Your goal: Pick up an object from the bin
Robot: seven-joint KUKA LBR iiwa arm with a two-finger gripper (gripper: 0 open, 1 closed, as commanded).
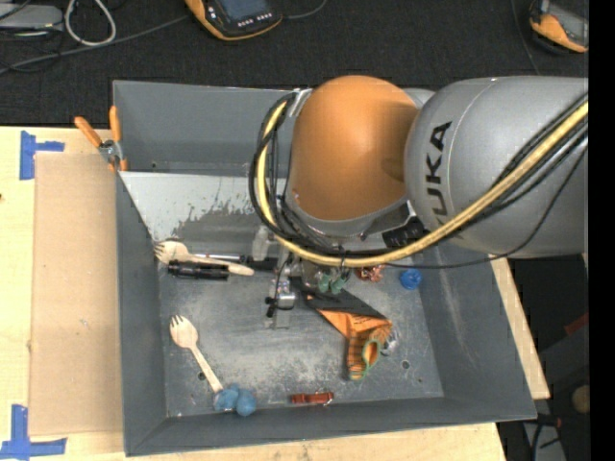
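My gripper [280, 302] hangs low over the middle of the bin floor, below the arm's orange cover. Just to its right lies a flat orange triangular piece [344, 319], and beyond that a striped orange and green thing [360, 355]. A small green thing [334, 280] sits close to the gripper's upper right. To the left, a black pen-like stick [198, 271] lies beside a pale wooden fork [175, 251]. Nothing shows between the gripper and the floor.
A wooden fork [192, 346] lies at the front left, its handle ending by a blue lump [236, 401]. A small red-brown piece [311, 398] rests near the front wall. A little blue thing [410, 279] sits at the right. The arm covers the back right of the bin.
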